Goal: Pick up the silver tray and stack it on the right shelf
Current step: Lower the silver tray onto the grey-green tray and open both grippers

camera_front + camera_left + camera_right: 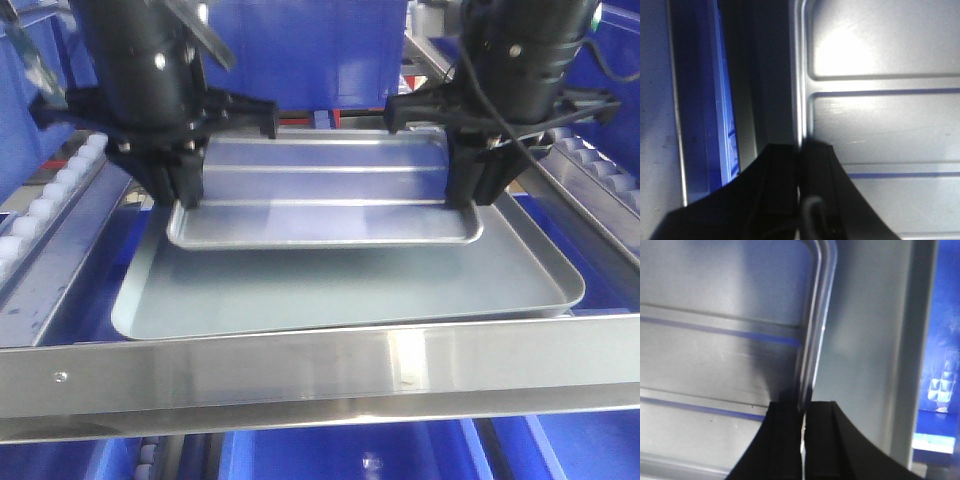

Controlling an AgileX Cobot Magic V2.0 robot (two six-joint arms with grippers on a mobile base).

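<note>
The silver tray (320,195), shiny with two raised ridges, hangs just above a larger dull grey tray (350,290) on the shelf (320,370). My left gripper (187,200) is shut on the silver tray's left rim. My right gripper (462,198) is shut on its right rim. In the left wrist view the rim (800,75) runs down between my closed gripper's (800,150) fingers. In the right wrist view the rim (812,340) runs down into my closed gripper (804,407).
The shelf's flat shiny front crossbar (200,375) spans the foreground. White roller lanes (45,205) and sloping steel side rails (590,200) flank the trays. Blue bins (330,450) sit below and a blue bin (310,50) stands behind.
</note>
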